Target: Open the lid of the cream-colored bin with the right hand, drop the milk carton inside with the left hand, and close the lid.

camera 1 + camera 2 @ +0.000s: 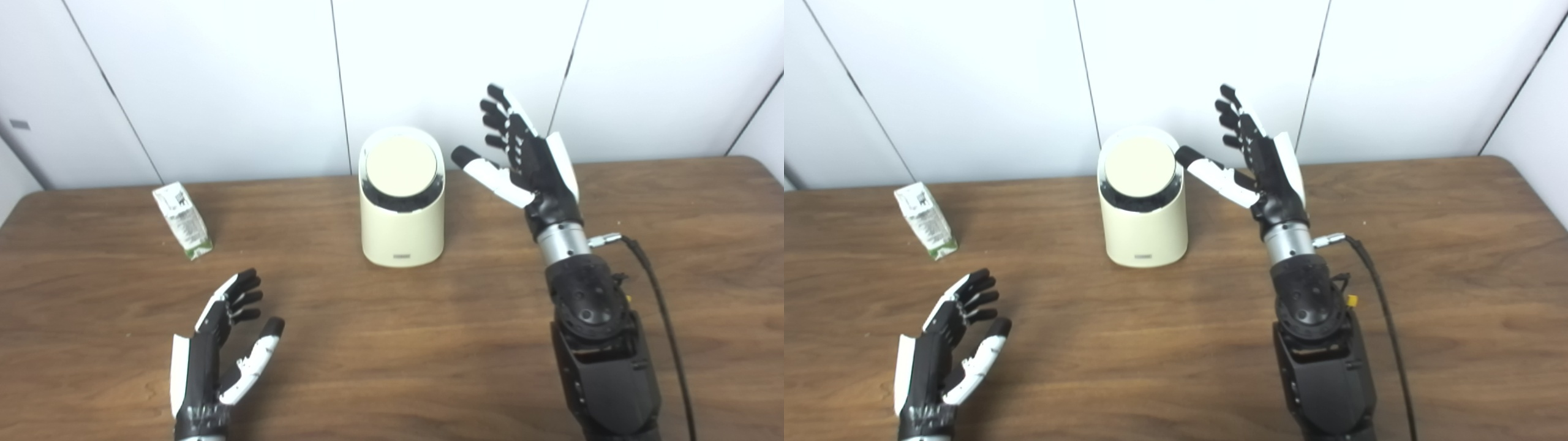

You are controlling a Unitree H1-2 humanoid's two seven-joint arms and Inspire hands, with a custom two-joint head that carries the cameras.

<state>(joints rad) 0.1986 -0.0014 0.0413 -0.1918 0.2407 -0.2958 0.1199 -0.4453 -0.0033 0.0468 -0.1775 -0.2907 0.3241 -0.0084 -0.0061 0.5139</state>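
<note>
Two hands are raised over a brown wood-grain table [392, 343], whose rounded far-right corner is seen against a wall of white panels [202, 79] divided by thin dark seams. Some pale glare is spread across the tabletop in front of the bin [402, 199]. The bin, cream-colored and cylindrical, is stood upright near the table's far edge, close to the wall; its round lid [401, 166] is seated shut in a dark ring and is tilted toward the cameras. A small label is seen low on the bin's front, too small to be read.

Well to the left of the bin, the carton [182, 220] is stood on the table, leaning slightly, white with green at its base; it is touched by nothing.

The right hand [527, 156] is held up just to the right of the bin, level with the lid, fingers spread and pointing upward, thumb stretched toward the lid. Whether the thumb tip touches the bin cannot be told; nothing is gripped. A black cable [658, 300] is run down beside the right forearm.

The left hand [223, 334] is kept low, in front and to the left of the bin, nearer the cameras than the carton and well apart from it. Its fingers are spread, its palm is turned inward, and nothing is held.
</note>
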